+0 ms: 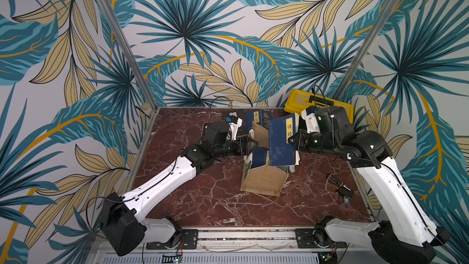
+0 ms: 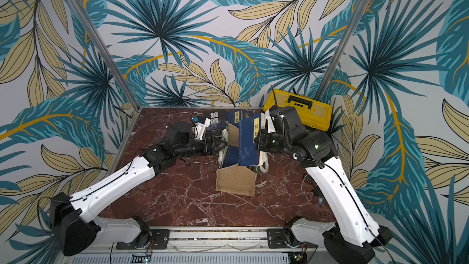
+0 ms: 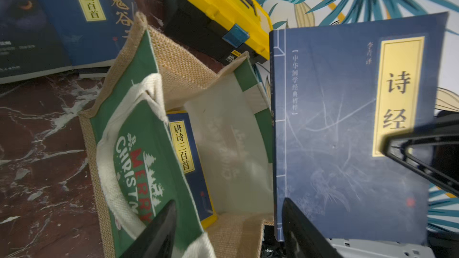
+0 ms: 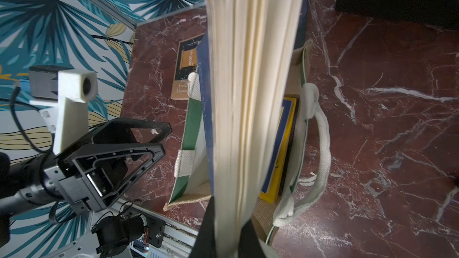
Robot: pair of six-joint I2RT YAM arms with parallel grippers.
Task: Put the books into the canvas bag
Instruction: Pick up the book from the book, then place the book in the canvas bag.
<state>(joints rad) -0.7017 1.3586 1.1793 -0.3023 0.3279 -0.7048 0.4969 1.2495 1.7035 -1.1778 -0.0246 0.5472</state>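
Red-brown marble table [image 1: 203, 199] is your work surface, and just right of its middle stands the canvas bag [image 1: 264, 182] — tan burlap ends, green-and-white sides, white handles, mouth sagging open. At that mouth hangs the book [image 1: 281, 143] you are loading: a thin navy paperback with a yellow title strip, upright, cover turned toward the left arm. Whether its lower edge is past the rim you cannot tell.

Your right gripper [image 1: 291, 141] is clamped on the book's right edge, about mid-height. Judge the book light but floppy — in the right wrist view the pages fan apart beyond the pinch, so a hold nearer the spine would likely steady it, and the cover looks smooth enough to slip.

Your left gripper [image 1: 254, 145] sits by the bag's left wall, jaws spread, holding nothing. One navy book [image 3: 183, 150] is already inside. More books [image 3: 84, 1] lie flat at the far edge, beside a yellow toolbox [image 1: 299, 101].
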